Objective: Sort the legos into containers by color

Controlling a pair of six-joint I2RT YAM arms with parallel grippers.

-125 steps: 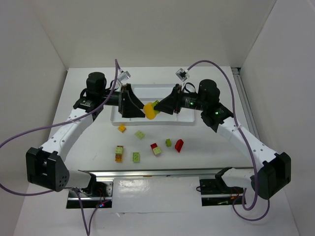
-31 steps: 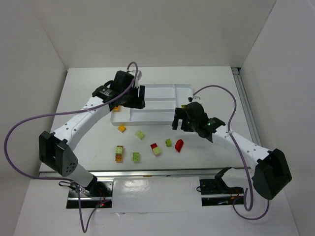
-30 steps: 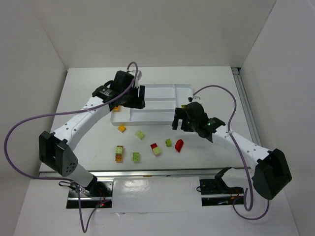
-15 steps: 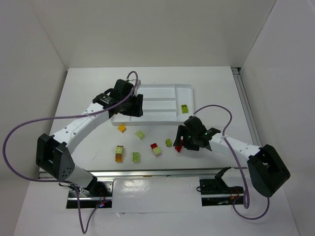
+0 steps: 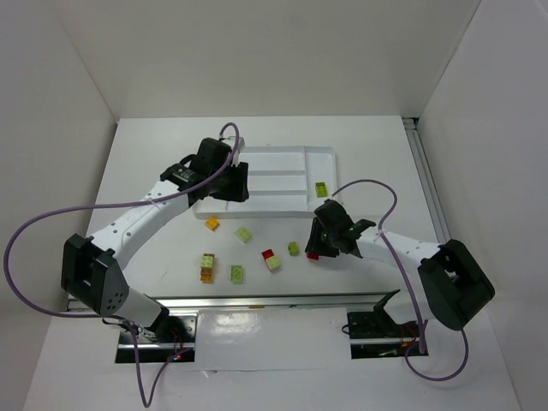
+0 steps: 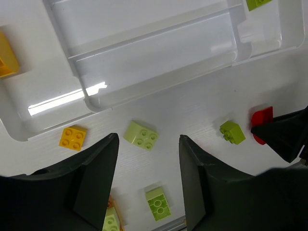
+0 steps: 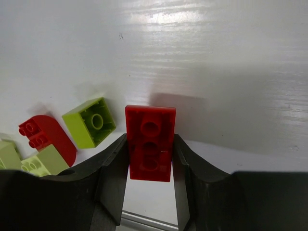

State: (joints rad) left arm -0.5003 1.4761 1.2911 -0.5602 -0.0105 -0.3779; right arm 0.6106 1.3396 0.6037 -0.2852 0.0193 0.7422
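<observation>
Gripping a red brick (image 7: pixel 150 130) on the table (image 7: pixel 216 57); sorting looks barely begun.
The right gripper (image 7: pixel 150 161) is clamped on its sides, while the left gripper (image 6: pixel 147 163), fingers apart and empty, hovers at the tray (image 6: pixel 144 53) edge. A green brick (image 5: pixel 321 189) and a yellow brick (image 6: pixel 6 60) lie in tray sections; several loose bricks (image 5: pixel 244 234) wait outside. No writing is readable.

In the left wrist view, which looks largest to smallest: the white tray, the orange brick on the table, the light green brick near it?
1. White tray
2. Light green brick and orange brick: nearly alike, not ranked.
</observation>
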